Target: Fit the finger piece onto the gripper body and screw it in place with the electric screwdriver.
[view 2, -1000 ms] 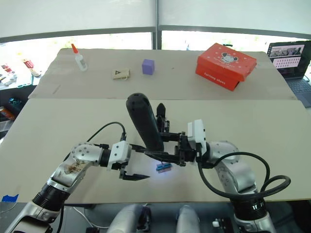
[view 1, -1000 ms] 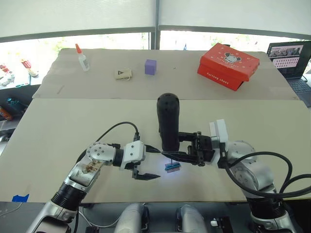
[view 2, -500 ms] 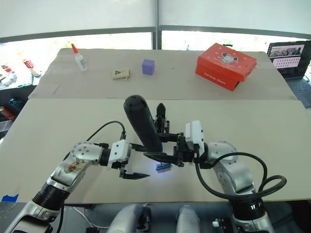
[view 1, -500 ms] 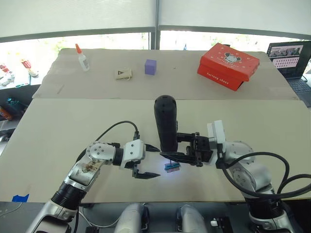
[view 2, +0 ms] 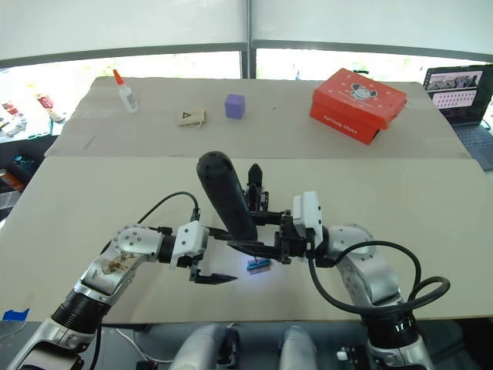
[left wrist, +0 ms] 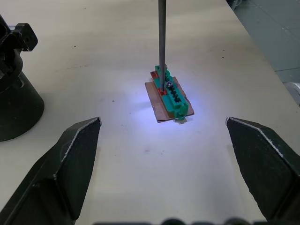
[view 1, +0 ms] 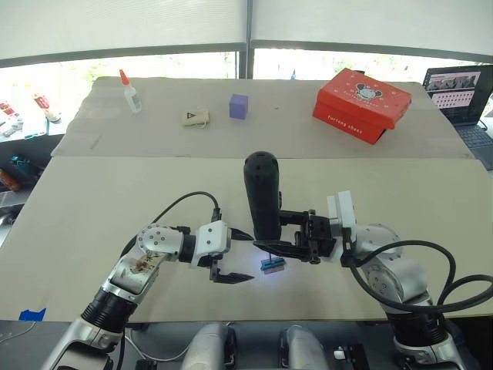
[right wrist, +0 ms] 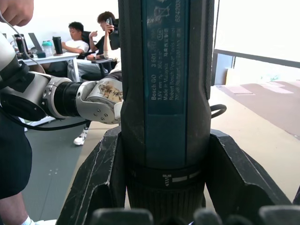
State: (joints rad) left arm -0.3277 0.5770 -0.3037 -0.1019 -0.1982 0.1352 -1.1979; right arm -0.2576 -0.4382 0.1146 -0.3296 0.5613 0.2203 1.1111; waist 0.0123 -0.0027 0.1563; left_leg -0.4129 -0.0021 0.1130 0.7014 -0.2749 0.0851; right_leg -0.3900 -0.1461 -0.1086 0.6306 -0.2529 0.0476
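Observation:
My right gripper [view 1: 279, 233] is shut on the electric screwdriver [view 1: 262, 196], a thick black cylinder held nearly upright. Its thin bit [left wrist: 161, 42] comes down onto a small green-and-black block [left wrist: 169, 93] lit by the tool's bluish light. My left gripper [left wrist: 164, 154] hovers open just left of that block, with one finger on each side and nothing between them. The gripper body [view 2: 255, 189] stands right behind the screwdriver, its pointed finger up; its round dark base [left wrist: 11, 93] rests on the table. The finger piece is out of view.
At the back of the table sit a red box [view 1: 362, 104], a purple cube [view 1: 239, 105], a tan card [view 1: 196, 118] and a glue bottle [view 1: 129, 91]. A laptop [view 1: 458, 92] stands at the far right. People [right wrist: 75, 37] sit at a table in the background.
The right gripper and the screwdriver have shifted slightly to the left, with the bit staying on the lit block. The left gripper has not moved.

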